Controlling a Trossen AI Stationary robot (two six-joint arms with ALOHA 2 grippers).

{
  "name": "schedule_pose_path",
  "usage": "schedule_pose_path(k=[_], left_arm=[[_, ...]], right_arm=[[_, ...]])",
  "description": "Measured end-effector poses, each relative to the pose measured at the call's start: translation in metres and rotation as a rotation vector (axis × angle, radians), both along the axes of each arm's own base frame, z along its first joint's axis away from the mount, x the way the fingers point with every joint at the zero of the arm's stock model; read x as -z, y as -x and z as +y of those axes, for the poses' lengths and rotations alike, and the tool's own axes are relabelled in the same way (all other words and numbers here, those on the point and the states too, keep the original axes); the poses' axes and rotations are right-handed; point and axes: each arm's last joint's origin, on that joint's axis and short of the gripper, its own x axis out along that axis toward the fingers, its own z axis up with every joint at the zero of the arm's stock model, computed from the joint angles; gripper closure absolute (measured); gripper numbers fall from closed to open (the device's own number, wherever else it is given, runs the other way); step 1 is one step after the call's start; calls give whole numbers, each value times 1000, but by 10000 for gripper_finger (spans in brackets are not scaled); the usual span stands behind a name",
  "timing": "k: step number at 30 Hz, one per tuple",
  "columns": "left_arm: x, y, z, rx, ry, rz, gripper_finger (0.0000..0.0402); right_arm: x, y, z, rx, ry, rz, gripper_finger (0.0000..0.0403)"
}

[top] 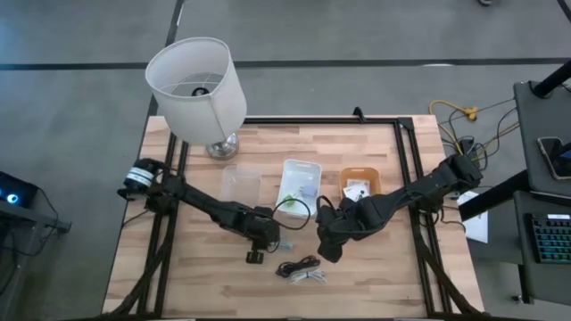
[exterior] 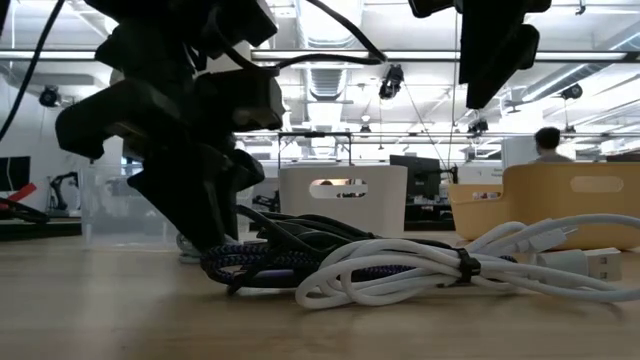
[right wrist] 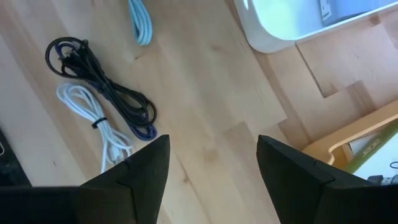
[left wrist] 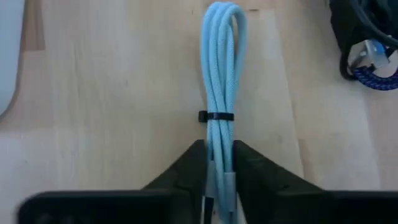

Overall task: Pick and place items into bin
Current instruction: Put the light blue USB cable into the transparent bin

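A light blue cable bundle [left wrist: 219,74], bound by a black tie, lies on the wooden table between my two grippers [top: 287,244]. My left gripper [left wrist: 216,180] is shut on its near end. A dark cable [right wrist: 102,81] and a white cable [right wrist: 93,121] lie coiled side by side toward the table's near edge [top: 300,268]. My right gripper [right wrist: 211,168] hovers open above the table, right of these cables [top: 326,246], touching nothing. White packets lie in the orange bin [top: 359,185]. My left gripper pinches the light blue cable between its two fingers at one end of the bundle [left wrist: 219,163], just behind the black tie [left wrist: 216,116]. The fingers lie along the cable, which runs straight away from them over the table top toward the right.
Three bins stand in a row at mid table: a clear one [top: 241,183], a white one [top: 301,181] and the orange one. A white-shaded lamp [top: 196,80] stands at the far left. Black frame rails [top: 406,178] run along the table's sides.
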Motion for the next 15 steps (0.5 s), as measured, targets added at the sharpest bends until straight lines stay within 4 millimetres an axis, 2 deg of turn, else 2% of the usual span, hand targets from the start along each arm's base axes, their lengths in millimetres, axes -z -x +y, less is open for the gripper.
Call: schedule_pose_path(k=[2,6,10,12,15], left_arm=[[0,0,0,0,1,0,371],[-12,1,-3,4,-4,17,371],[-55,1,-8,-17,-58,-47,372],[-77,4,-9,-44,-70,-84,385],[-107,11,-4,-225,-26,-104,385]], right_arm=[[0,0,0,0,2,5,177],[0,1,-1,9,6,14,177],[-2,2,-2,29,58,-12,177],[-5,4,-4,45,79,-33,177],[-8,6,-6,102,106,-50,177]])
